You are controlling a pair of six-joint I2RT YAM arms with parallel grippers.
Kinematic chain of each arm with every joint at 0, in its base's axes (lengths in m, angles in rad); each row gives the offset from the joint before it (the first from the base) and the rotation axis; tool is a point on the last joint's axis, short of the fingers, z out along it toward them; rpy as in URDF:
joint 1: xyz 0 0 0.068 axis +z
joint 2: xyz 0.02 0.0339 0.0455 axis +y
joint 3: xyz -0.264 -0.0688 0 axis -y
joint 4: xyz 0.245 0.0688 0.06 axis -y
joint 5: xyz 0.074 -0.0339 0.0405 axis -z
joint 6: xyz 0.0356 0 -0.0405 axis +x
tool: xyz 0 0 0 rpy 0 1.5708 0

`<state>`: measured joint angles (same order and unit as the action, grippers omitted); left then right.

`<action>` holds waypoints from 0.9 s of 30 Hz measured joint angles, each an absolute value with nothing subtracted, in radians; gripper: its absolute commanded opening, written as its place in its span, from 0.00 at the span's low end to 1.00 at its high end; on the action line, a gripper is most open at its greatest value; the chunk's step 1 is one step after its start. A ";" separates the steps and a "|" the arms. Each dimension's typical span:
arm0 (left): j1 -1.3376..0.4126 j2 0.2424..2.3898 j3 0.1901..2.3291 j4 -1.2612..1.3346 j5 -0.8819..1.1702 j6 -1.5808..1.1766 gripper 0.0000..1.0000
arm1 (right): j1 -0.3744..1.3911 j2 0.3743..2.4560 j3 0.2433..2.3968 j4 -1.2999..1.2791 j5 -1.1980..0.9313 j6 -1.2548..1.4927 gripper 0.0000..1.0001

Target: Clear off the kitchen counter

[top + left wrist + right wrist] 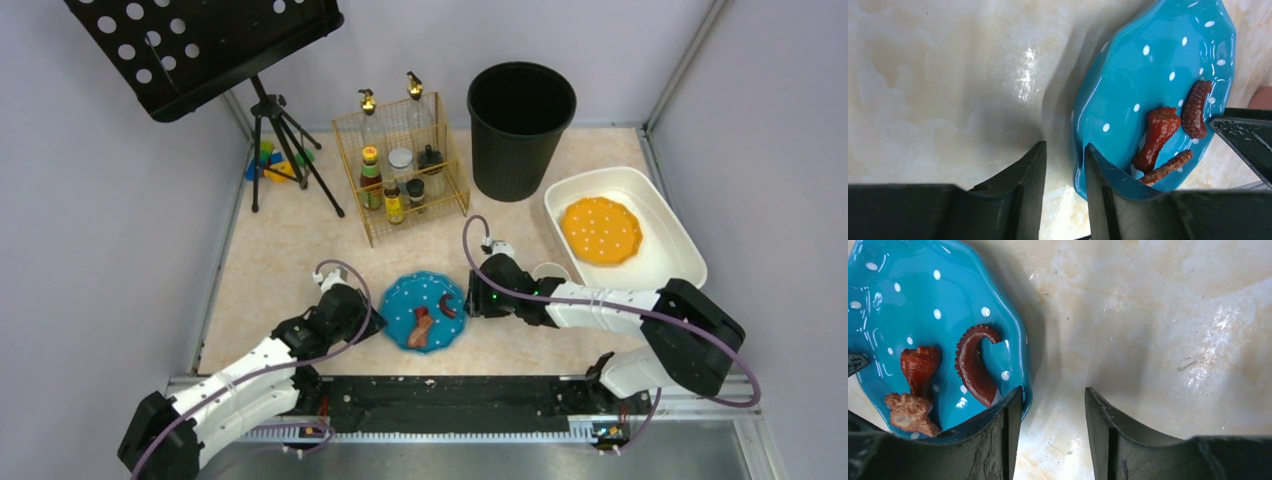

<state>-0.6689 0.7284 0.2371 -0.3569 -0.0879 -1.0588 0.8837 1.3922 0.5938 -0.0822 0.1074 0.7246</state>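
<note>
I see the kitchen counter (290, 260) lying under the blue plate (405, 300) and spreading all round it. My left gripper (1064, 147) sits at the plate's left rim, its fingers narrowly parted astride it. My right gripper (1053, 390) sits at the plate's right rim, its fingers spread.

**White arms, black pincers, purple cables**

The left arm (245, 375) and right arm (600, 300) wear white shells between bulky black joint housings. Behind the left pincer (374, 325) and the right pincer (470, 300) the wrists are black. A purple cable (345, 265) loops from each, capped by a small white plug, and trails back along the arm. A green light (495, 297) glows just behind the right pincer. The fingers (993, 440) are matte black wedges tapering to blunt tips, their surfaces scuffed and finely cracked.
</note>
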 measured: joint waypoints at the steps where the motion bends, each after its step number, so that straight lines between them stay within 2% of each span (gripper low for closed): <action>1: -0.669 0.736 0.235 -0.344 -0.091 -1.062 0.34 | 0.884 1.385 0.586 -0.079 0.107 0.730 0.48; 9: -0.670 0.822 0.223 -0.216 -0.086 -1.075 0.00 | 0.886 1.343 0.535 -0.042 0.104 0.765 0.48; 27: -0.655 0.827 0.099 0.066 -0.063 -1.095 0.00 | 0.888 1.173 0.377 0.021 0.103 0.910 0.52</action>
<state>-0.6552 0.8268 0.0994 0.0658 -0.0631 -1.0954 0.8879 1.1728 0.3771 0.0212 0.1032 0.9104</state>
